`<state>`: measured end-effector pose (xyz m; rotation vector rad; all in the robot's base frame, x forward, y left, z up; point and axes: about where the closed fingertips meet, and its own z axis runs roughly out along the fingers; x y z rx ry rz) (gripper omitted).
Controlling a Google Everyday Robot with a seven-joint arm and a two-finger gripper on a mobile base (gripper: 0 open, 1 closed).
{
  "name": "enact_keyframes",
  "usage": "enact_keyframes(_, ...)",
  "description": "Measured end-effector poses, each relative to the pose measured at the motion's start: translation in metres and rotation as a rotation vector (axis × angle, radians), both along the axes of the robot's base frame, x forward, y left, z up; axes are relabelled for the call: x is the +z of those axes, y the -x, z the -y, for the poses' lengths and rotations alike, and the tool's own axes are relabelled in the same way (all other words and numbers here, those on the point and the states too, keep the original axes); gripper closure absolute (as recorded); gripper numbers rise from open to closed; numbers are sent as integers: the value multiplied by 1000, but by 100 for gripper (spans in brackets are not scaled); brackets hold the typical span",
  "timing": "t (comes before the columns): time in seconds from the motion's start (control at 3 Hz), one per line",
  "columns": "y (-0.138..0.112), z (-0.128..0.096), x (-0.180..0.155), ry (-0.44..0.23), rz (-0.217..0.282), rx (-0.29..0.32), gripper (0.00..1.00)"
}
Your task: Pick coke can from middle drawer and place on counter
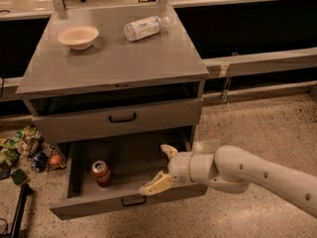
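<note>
The coke can (101, 173) stands upright on the floor of the open middle drawer (129, 157), towards its left side. The drawer is pulled out below a closed drawer with a black handle. My gripper (159, 168) hangs over the right half of the drawer, to the right of the can and apart from it. Its two cream fingers are spread, one at the back (168, 150) and one at the front (154, 185), with nothing between them. The counter (119, 58) is the grey cabinet top above.
A cream bowl (78, 36) and a clear plastic bottle (143, 28) lying on its side rest on the counter's far part. Snack packets and small items (27, 150) lie on the floor left of the cabinet. A grey ledge (262, 61) runs to the right.
</note>
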<state>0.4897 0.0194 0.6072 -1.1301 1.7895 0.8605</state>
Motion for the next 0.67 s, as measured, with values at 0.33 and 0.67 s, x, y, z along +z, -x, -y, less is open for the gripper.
enact_keyframes(0.33, -10, -27, -37, -68, -46, -39, 0)
enact_keyframes(0.67, -27, -54, -68, -100, -54, -59, 0)
